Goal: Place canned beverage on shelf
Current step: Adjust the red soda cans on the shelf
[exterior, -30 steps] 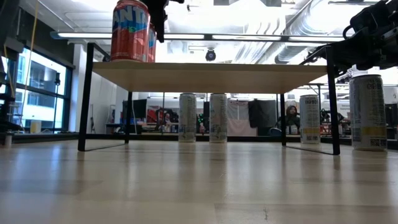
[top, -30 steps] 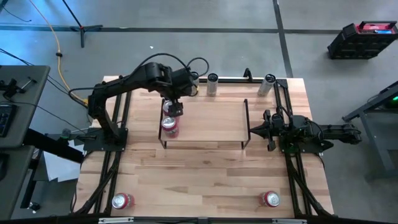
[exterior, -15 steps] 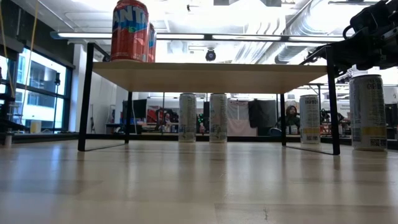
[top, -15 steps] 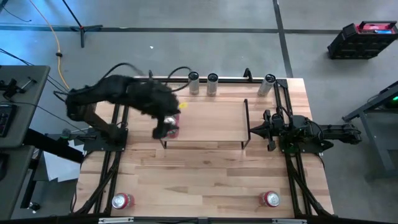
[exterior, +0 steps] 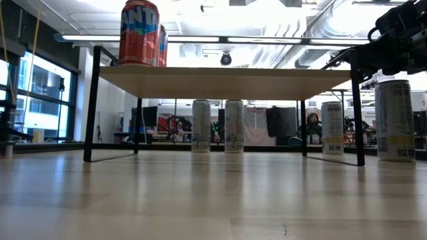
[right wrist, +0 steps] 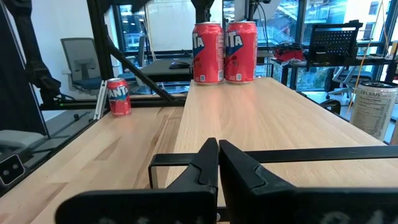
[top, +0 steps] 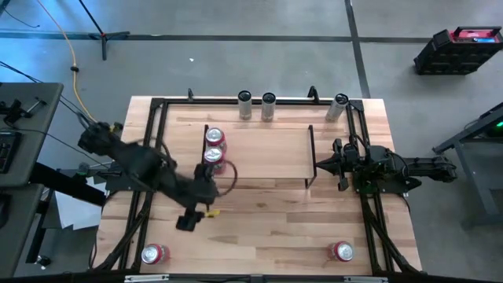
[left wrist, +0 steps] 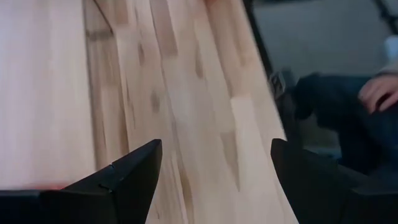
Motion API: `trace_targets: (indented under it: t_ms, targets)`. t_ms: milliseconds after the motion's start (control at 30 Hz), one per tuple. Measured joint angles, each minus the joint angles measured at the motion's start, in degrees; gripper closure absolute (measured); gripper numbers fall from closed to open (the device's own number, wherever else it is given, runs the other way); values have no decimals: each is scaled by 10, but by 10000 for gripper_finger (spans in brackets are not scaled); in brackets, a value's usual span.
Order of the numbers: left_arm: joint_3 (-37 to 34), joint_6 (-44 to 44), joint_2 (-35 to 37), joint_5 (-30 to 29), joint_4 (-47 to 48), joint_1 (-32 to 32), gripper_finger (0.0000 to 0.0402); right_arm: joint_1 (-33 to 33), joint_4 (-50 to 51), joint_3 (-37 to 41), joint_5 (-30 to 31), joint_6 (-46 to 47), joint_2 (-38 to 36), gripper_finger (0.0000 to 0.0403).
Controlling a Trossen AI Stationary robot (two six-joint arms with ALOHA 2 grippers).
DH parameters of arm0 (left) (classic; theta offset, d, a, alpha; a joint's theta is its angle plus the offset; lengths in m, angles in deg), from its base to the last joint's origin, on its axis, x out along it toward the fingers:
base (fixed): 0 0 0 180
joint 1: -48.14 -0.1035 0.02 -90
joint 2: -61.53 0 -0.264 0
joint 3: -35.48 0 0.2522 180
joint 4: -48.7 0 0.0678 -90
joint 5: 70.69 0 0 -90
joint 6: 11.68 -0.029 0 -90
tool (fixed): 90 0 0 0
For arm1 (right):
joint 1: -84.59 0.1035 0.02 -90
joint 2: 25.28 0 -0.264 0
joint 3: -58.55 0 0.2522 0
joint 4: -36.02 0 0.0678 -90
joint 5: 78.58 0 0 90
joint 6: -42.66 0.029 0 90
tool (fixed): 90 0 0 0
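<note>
The tabletop [top: 259, 212] is seen as a broad butcher-block surface with black rails. On it stands the shelf [top: 271, 153], a low light-wood board on a thin black wire frame. Two red cans [top: 214, 147] are stood side by side at the shelf's left end, just touching. A second ago the left pincer [top: 187, 220] was over those cans; it is now found nearer the tabletop's front, fingers spread and empty. The right pincer [top: 324, 165] is kept pressed together beside the shelf's right end. The low view and the right wrist view show the cans' white lettering.
</note>
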Motion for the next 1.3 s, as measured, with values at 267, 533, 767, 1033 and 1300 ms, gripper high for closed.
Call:
trace_targets:
  t_ms: [267, 533, 767, 1033, 1300]
  targets:
    - [-80, 39, 0, -65, -2, 11, 108, 0, 0, 0, 0, 0, 0, 402]
    - [-79, 61, 1, -132, 57, -20, 108, 0, 0, 0, 0, 0, 0, 402]
    - [-79, 70, 1, -161, 75, -44, 108, 0, 0, 0, 0, 0, 0, 402]
    - [-79, 64, 1, -165, 88, -44, 108, 0, 0, 0, 0, 0, 0, 402]
    - [-79, 73, 1, -182, 103, -44, 108, 0, 0, 0, 0, 0, 0, 402]
